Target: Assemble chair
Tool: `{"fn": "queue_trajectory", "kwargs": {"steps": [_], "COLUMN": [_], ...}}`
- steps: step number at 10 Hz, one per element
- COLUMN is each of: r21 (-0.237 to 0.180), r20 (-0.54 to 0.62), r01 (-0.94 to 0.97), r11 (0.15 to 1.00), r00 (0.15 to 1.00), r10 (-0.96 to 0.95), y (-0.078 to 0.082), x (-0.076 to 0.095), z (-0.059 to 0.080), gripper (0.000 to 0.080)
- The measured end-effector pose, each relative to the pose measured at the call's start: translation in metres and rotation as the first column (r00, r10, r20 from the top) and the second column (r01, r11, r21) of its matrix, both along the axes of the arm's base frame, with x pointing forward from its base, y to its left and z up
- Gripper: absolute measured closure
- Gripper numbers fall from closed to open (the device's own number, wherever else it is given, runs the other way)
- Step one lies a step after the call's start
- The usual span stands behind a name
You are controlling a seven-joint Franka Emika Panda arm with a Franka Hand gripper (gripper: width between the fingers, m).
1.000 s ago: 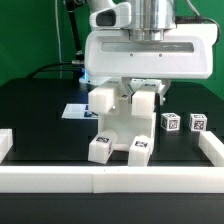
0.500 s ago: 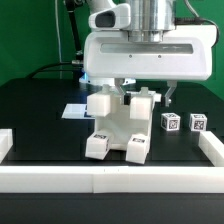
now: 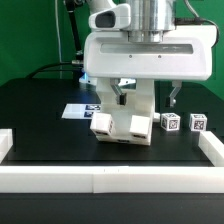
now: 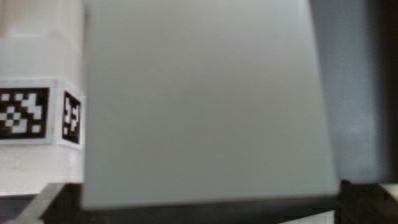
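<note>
1. We see the chair (image 3: pixel 121 118) resting on the black table (image 3: pixel 40 110), near the middle of the exterior view and directly beneath the arm's broad white housing (image 3: pixel 150 55).
2. It is a white, blocky, partly built piece. Two chunky ends with black-and-white tags face the camera, side by side.
3. The gripper (image 3: pixel 137 98) straddles an upright part of the chair with its fingers spread wide, and it has hold of nothing.
4. One dark finger (image 3: pixel 176 97) shows plainly on the exterior view's right, apart from the chair's side with bare table under it.
5. In the wrist view a wide pale panel (image 4: pixel 205 100) of the chair fills most of the picture, with a dark fingertip (image 4: pixel 50 203) standing off each of its two sides.
6. Beside that panel we also see a white tagged block (image 4: pixel 45 115). It is too blurred for us to say which piece it is.
7. Two small cubes with tags, one (image 3: pixel 170 122) and another (image 3: pixel 198 123), sit on the table to the exterior view's right of the chair, apart from it and from each other.
8. The marker board (image 3: pixel 76 110) lies flat on the table behind the chair, toward the exterior view's left.
9. A long white wall (image 3: pixel 110 180) runs along the near edge of the table, in front of the chair and not touching it.
</note>
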State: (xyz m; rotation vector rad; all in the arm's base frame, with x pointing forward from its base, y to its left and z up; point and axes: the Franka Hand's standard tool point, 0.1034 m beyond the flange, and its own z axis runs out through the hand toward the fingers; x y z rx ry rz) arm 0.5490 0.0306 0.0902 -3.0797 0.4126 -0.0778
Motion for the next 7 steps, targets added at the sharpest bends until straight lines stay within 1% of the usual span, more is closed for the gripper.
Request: {"fn": "queue_trajectory", "kwargs": {"steps": [3, 5, 7], "r21": [0.001, 0.017, 0.041], "r20": [0.0, 0.001, 0.012], "r01": [0.0, 0.016, 0.052], "r11": [1.0, 1.0, 0.998], "r00": [1.0, 1.0, 0.999], "r10": [0.0, -0.016, -0.053], "y": [0.0, -0.001, 0.004], "x": [0.0, -0.005, -0.021], "z": [0.001, 0.02, 0.04], "gripper": [0.015, 0.015, 0.015]}}
